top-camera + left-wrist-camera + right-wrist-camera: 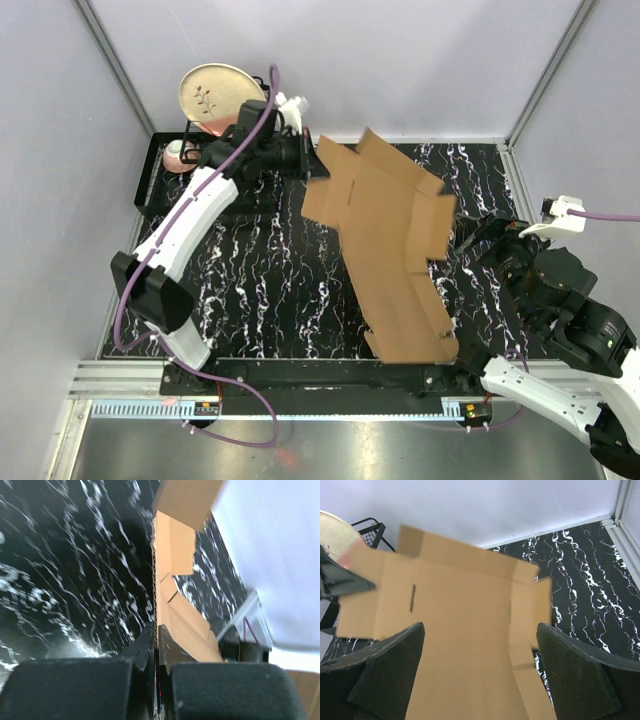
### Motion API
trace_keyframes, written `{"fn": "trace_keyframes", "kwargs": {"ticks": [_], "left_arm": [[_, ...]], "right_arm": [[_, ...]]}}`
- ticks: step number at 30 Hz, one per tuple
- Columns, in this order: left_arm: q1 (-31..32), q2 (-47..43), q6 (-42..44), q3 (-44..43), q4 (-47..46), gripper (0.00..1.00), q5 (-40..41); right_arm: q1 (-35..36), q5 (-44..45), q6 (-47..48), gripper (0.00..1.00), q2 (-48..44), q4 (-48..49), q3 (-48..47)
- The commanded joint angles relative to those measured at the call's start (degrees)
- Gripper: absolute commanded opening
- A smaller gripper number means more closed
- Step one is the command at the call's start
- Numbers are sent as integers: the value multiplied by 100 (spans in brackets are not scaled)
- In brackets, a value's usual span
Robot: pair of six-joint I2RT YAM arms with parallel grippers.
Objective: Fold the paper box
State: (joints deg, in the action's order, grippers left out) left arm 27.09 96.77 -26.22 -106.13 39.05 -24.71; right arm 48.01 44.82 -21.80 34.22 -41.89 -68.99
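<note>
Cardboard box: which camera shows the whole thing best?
The top camera. It shows almost the whole cardboard box, flaps and all. The left wrist sees only its edge, side-on. The right wrist sees much of it, with the near end cut off.

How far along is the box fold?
Early. Done: left hand grips one edge of the paper box, and that end looks raised. In hand: the sheet is held mostly flat, with some flaps slightly bent. Left: essentially every fold; right hand is open, holding nothing.

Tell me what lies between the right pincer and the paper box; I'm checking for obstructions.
Nothing: top view shows only bare marbled tabletop between the open right pincer and paper box.
</note>
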Motion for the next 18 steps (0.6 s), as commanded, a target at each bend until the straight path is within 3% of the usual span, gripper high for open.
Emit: {"fn": "trace_keyframes", "kwargs": {"ticks": [1, 4, 8, 12, 16, 18], "left_arm": [[-90, -211, 275, 855, -662, 0, -2275], [-239, 103, 661, 630, 4, 0, -1671], [-275, 781, 1057, 14, 1269, 6, 262], [-283, 1212, 1215, -311, 1491, 9, 1458], [-327, 1923, 1566, -1417, 2009, 9, 2451], [-354, 2317, 1768, -2109, 2475, 16, 2699]], "right_arm": [[-11, -70, 115, 100, -55, -56, -150], [-2, -87, 53, 100, -82, -74, -53], [-2, -114, -8, 100, -91, -56, 148], [-2, -114, -61, 100, -82, -30, 325], [-2, -175, -166, 100, -21, -47, 456], [-2, -219, -210, 100, 23, -65, 474]]}}
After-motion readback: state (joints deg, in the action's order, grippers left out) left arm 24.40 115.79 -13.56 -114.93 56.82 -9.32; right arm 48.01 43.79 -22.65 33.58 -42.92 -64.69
